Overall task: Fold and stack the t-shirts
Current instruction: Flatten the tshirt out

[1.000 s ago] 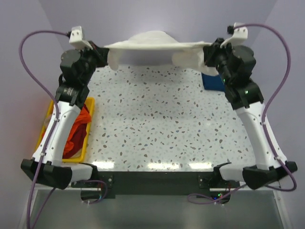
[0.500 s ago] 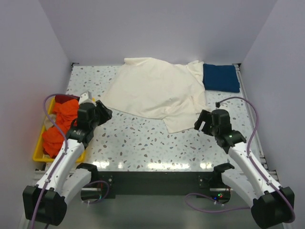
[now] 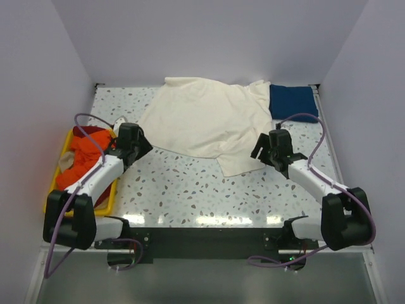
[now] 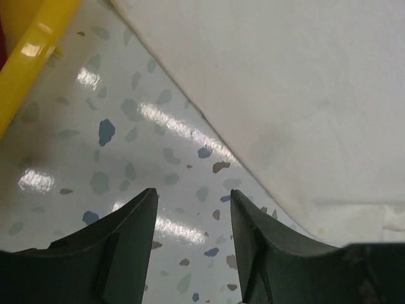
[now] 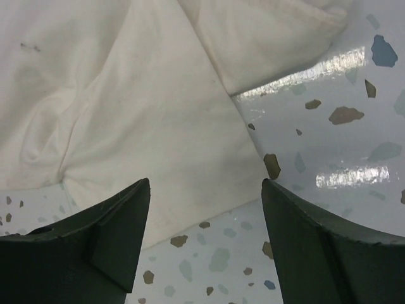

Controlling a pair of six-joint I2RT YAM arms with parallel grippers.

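A large cream t-shirt (image 3: pixel 205 120) lies spread out on the far half of the speckled table (image 3: pixel 190 187), its near corner reaching toward the middle. A folded dark blue t-shirt (image 3: pixel 292 103) sits at the far right, touching the cream one's edge. Orange and red t-shirts (image 3: pixel 85 161) are heaped in the tray at the left. My left gripper (image 3: pixel 144 147) is open just off the cream t-shirt's (image 4: pixel 304 82) left edge, nothing between its fingers (image 4: pixel 133 240). My right gripper (image 3: pixel 258 152) is open at the cream shirt's (image 5: pixel 126 114) near right corner, also empty.
A yellow plastic tray (image 3: pixel 58 183) stands at the left edge of the table; its rim (image 4: pixel 31 50) shows in the left wrist view. Grey walls close in the table on the left, back and right.
The cream t-shirt, held up stretched between both grippers a second ago, now lies spread on the table. Both grippers let go, opened and pulled back low to its near edge.
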